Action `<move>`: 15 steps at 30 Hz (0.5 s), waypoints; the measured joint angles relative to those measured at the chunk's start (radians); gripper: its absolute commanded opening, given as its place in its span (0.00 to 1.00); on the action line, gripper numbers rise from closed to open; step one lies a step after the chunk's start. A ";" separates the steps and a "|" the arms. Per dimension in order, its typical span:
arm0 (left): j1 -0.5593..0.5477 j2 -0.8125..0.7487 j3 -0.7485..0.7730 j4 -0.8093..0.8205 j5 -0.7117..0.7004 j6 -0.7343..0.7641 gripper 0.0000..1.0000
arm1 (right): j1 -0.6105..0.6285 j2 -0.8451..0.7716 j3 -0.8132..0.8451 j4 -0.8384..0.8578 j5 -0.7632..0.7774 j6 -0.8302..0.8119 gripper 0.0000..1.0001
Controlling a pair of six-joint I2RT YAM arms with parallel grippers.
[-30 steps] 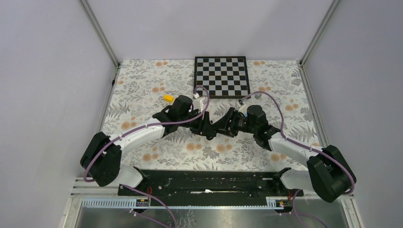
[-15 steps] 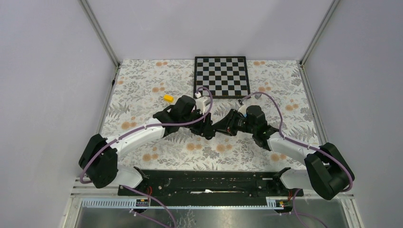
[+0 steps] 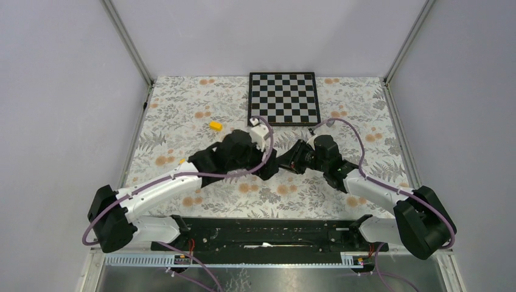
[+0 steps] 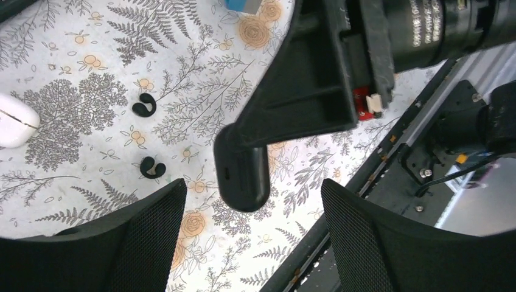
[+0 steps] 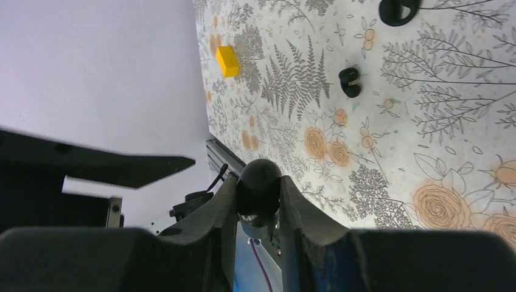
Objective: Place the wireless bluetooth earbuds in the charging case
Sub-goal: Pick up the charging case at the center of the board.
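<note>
Near side of the chessboard (image 3: 283,97), both arms meet over the cloth.

- Room: pale lilac-grey walls (image 3: 255,30), matte, with bare aluminium posts (image 3: 128,42) at the corners behind the chessboard.
- Table cloth (image 3: 182,103): off-white, flat, printed with grey ferns and orange flowers.
- Chessboard: square and glossy, black and white checks, dark rim, flat at the far middle of the cloth.
- Left arm (image 3: 164,188) and right arm (image 3: 371,191): white shells, black joints, looped purple cables.
- Left gripper (image 4: 252,201): released. Jaws are spread wide, the pads have a black mesh texture, and nothing touches them.
- Right gripper (image 5: 258,204): clenched on the black charging case (image 4: 243,176), a smooth rounded capsule with a small slot in its side. It hangs above the cloth, between the left jaws and clear of both.
- White charging case (image 4: 15,118): glossy and rounded with a thin seam, lying on the cloth at the edge of the left wrist view.
- Yellow block (image 3: 215,126): small and matte, off the chessboard's near-left corner.
- Black earbuds (image 4: 152,168): two tiny C-shaped buds, loose on the cloth, apart from each other and outside either case. The arms hide them in the top view, so I can't place them against the chessboard.
</note>
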 measured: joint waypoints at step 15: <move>-0.337 0.070 0.009 -0.012 -0.522 0.188 0.75 | 0.000 -0.012 0.015 -0.050 0.070 0.054 0.00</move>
